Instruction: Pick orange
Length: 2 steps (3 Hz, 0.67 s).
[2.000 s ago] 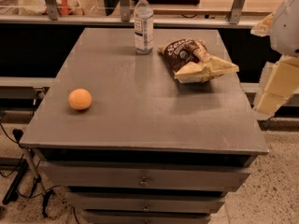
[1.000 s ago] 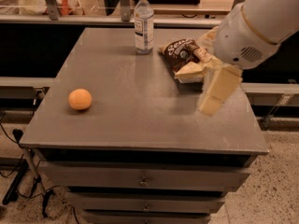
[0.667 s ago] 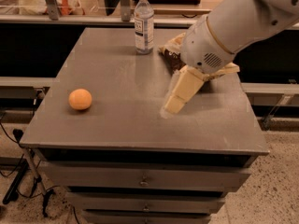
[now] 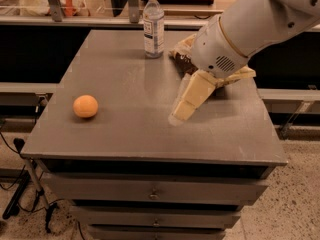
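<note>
The orange is a small round fruit lying on the left part of the grey cabinet top, near its front left corner. My gripper hangs from the white arm that reaches in from the upper right. It is above the middle of the top, well to the right of the orange and apart from it. It holds nothing that I can see.
A clear water bottle stands upright at the back middle. A crumpled snack bag lies at the back right, mostly hidden behind my arm. The top drops off at the front edge above drawers. Shelves stand behind.
My arm has swung in from the right edge across the top, moving the gripper left and forward toward the middle. The orange, bottle and bag have not moved.
</note>
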{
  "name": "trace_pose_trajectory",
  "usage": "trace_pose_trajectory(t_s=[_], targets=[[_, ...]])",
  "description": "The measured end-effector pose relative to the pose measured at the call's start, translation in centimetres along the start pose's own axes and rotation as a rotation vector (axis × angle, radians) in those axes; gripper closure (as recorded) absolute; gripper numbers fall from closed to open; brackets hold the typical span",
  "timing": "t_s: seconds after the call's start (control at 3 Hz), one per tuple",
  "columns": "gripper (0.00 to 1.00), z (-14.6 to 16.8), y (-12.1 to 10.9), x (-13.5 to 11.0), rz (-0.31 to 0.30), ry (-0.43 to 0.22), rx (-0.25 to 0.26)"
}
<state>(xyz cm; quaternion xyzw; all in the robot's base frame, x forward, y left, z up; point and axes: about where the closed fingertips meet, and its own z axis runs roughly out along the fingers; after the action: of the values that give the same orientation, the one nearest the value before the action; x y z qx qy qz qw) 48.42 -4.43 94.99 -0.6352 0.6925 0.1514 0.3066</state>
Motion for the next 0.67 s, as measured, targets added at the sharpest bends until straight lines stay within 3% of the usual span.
trace_pose_trajectory(t_s=[0.33,0.67], targets=[[0.00,1.8,-0.5,0.2,0.022,-0.004,0.000],[0.00,5.6,-1.2,-0.2,0.032,-0.035,-0.040]])
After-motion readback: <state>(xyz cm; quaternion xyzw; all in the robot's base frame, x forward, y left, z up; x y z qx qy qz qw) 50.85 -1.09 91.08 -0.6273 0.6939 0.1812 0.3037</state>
